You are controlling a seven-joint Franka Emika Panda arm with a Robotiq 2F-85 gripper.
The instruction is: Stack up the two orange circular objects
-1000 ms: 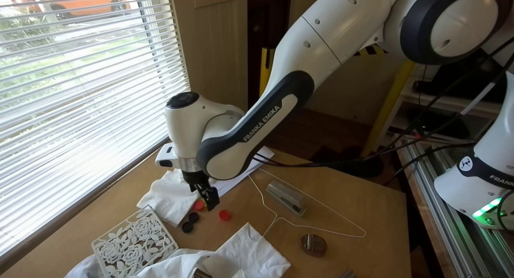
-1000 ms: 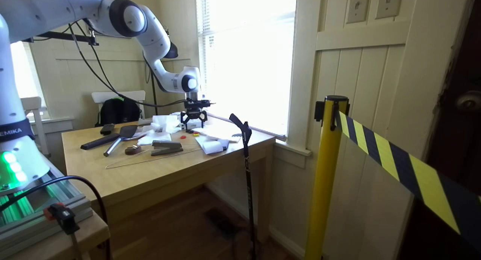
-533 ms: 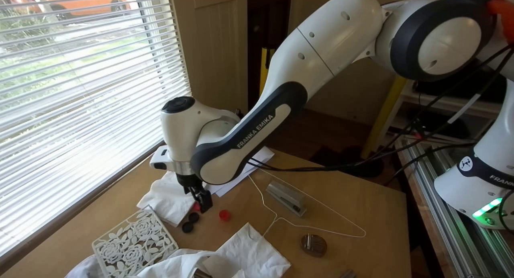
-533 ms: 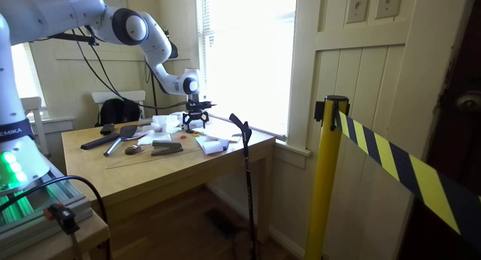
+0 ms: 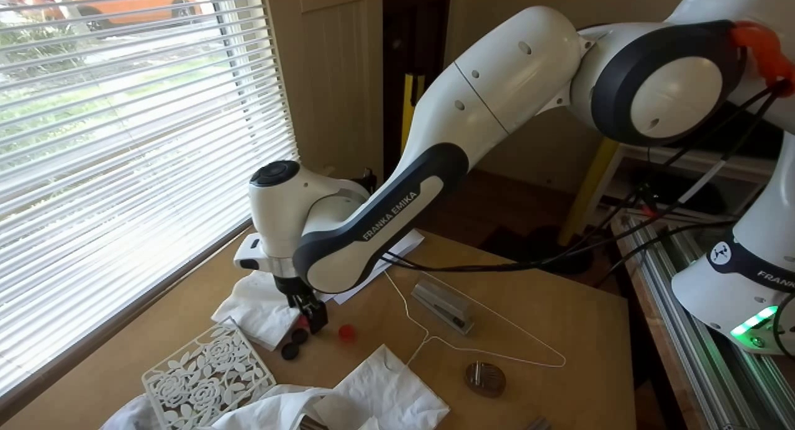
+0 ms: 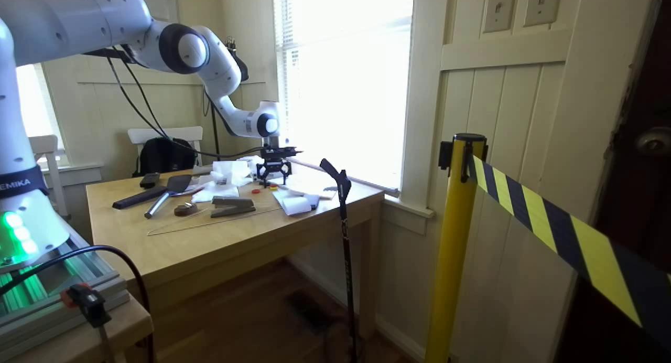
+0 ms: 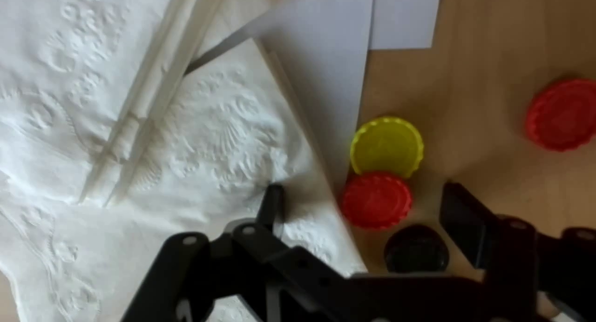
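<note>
One red cap [image 7: 376, 200] is sitting right beside the edge of the white cloth [image 7: 223, 145], framed between the fingers [image 7: 468, 226] of the gripper [image 7: 363, 198] in the wrist view. And that gripper is hanging wide, its fingers standing well apart and gripping nothing! The other red cap [image 7: 562, 115] is lying on the table [image 7: 493, 43], outside the spread, well apart from the first. A yellow cap [image 7: 387, 144] is crowding the first, the two rims overlapping in view; whether one is riding on the other, I can't tell. A black cap [image 7: 416, 248] is peeking past the gripper's body, and in an exterior view a second black cap [image 5: 290, 351] is lying just beside it. One finger is standing over the cloth. Farther out, a stapler [image 5: 442, 304] is lying inside a wire hanger [image 5: 472, 350], a brown disc [image 5: 485, 379] is resting just outside it, and a lattice panel [image 5: 208, 375] is lying near the black caps.
</note>
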